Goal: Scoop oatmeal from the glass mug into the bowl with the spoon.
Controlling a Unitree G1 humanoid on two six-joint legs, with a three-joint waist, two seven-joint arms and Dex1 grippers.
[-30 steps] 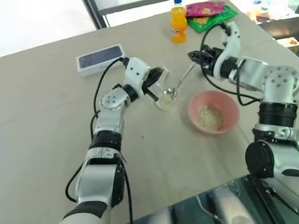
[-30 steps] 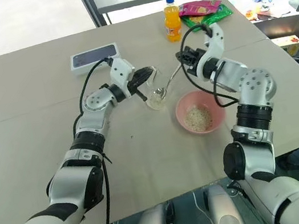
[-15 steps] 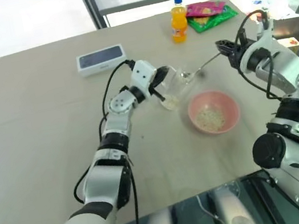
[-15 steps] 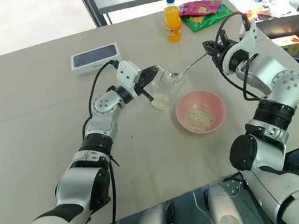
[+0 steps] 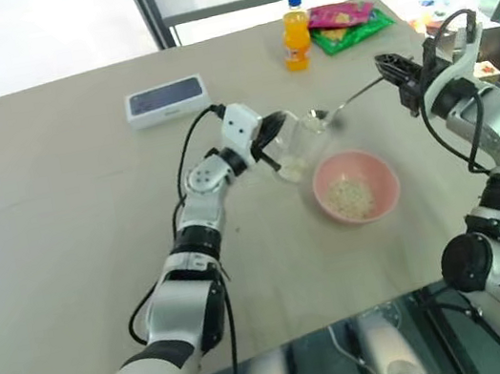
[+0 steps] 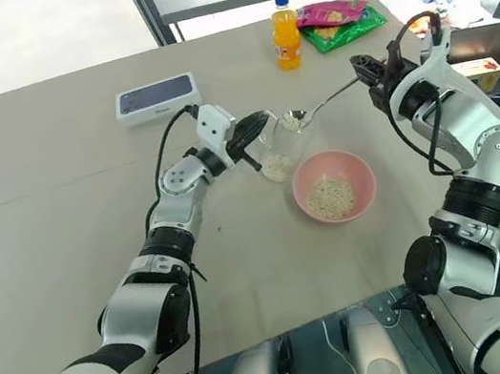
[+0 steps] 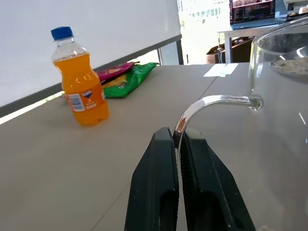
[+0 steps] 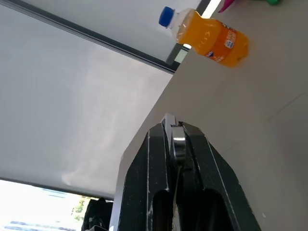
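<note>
Now: a loaded spoon above the mug

Little writing is readable: the orange drink bottle [image 7: 81,79] carries a white-and-blue label whose print is too small to make out, and the white box [image 5: 166,100] with its dark face shows no legible text. To the right of the bottle lie a pink packet [image 5: 342,13] and a green packet [image 5: 360,29], both crinkled and glossy.

The head views give the layout on the pale tan table [image 5: 64,229]. The glass mug [image 6: 279,151], clear and thin-walled, is tilted, with oatmeal [image 6: 275,167] lying in its low end. Just beside it, toward the robot's right, the smooth round pink bowl [image 5: 357,187] sits on the table with more flakes heaped in its middle. The spoon [image 6: 314,110] is slim polished metal; its oval bowl hovers at the mug's rim carrying a small pale heap.

The left wrist view adds what the head views cannot: the left gripper [image 7: 178,139] has its black fingers pressed together on the mug's curved glass handle (a thin clear loop), with flakes visible inside the rim. The right wrist view shows the right gripper [image 8: 174,139] clamped tight on the flat end of the spoon's handle.
</note>
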